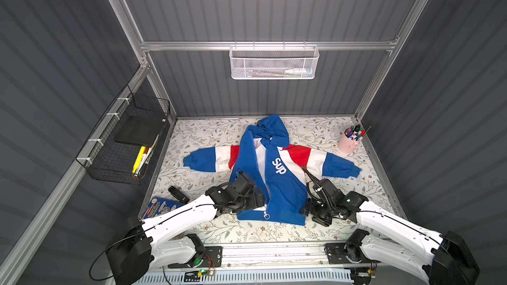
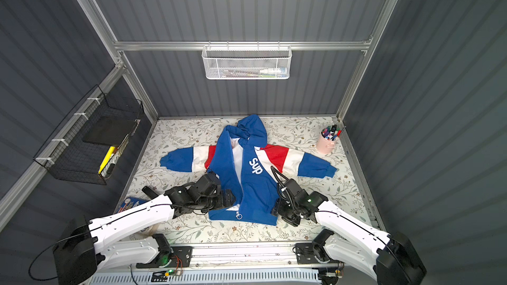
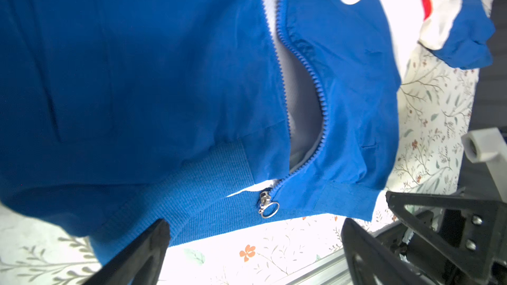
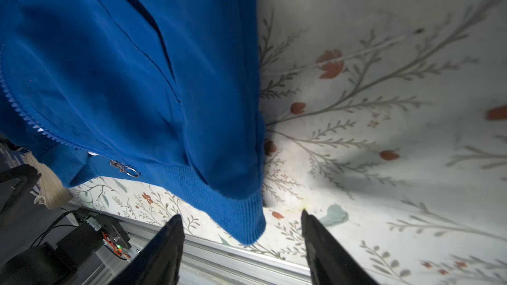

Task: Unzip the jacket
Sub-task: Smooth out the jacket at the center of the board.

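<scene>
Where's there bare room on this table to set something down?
Free: back left, between hood and sleeve; back right, between hood and cup; front strip between hem and rail. Crowded: beside hem, at left pincer and right pincer; front left, by box.

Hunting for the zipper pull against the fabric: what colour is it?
Silver metal zipper pull, clearest in the left wrist view.

The small hooded royal-blue fabric jacket [image 1: 277,187], red and white bands across its sleeves, lies front-up, sleeves spread, on the floral tabletop [image 1: 205,132]. Its zip gapes down to the silver ring pull [image 3: 265,198] at the hem.
</scene>
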